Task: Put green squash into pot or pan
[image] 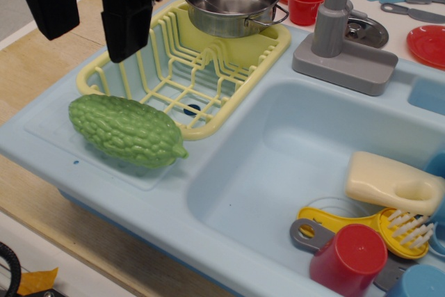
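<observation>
The green squash [126,130], light green with bumpy skin and a pointed tip toward the right, lies on the light-blue drainboard just in front of the yellow dish rack [184,67]. The shiny steel pot [233,0] stands empty at the rack's far right corner, with its wire loop handles showing. My gripper [87,29] is black, hangs above the rack's left end and behind the squash, and is open and empty, its two fingers [126,33] well apart.
The light-blue sink basin [278,172] at the right holds a cream bottle, a yellow brush, a red cup [349,259] and grey utensils. A grey faucet [334,26] stands behind it. Red cups [306,1] and a red plate are at the back.
</observation>
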You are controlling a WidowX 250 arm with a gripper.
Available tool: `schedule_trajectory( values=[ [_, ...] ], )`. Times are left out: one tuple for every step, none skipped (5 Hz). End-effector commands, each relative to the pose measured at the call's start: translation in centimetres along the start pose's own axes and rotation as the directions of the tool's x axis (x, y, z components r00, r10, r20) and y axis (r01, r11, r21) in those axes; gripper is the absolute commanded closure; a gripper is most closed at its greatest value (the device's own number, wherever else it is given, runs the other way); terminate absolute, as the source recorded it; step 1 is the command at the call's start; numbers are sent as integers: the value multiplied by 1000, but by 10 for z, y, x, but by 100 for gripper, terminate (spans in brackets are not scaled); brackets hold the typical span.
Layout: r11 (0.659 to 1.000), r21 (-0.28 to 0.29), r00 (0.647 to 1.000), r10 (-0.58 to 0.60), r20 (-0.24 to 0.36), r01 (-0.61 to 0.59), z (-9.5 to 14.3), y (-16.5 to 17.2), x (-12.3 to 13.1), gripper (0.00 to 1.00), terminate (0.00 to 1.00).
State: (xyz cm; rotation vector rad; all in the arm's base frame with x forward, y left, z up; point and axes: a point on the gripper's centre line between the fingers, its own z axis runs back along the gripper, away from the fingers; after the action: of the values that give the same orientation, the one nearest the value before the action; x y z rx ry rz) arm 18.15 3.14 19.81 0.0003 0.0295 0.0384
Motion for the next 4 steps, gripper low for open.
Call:
schedule_trajectory(
  values=[
    [1000, 0, 1000, 0, 0, 0, 0, 0, 0, 0, 0],
    [982, 42, 982, -186, 43, 184, 3, -3, -6, 0, 0],
    [906, 55, 903, -423, 75, 420, -2, -8, -15, 0, 0],
    [775, 57, 762, -630, 151, 630, -15, -10, -18, 0, 0]
  ],
)
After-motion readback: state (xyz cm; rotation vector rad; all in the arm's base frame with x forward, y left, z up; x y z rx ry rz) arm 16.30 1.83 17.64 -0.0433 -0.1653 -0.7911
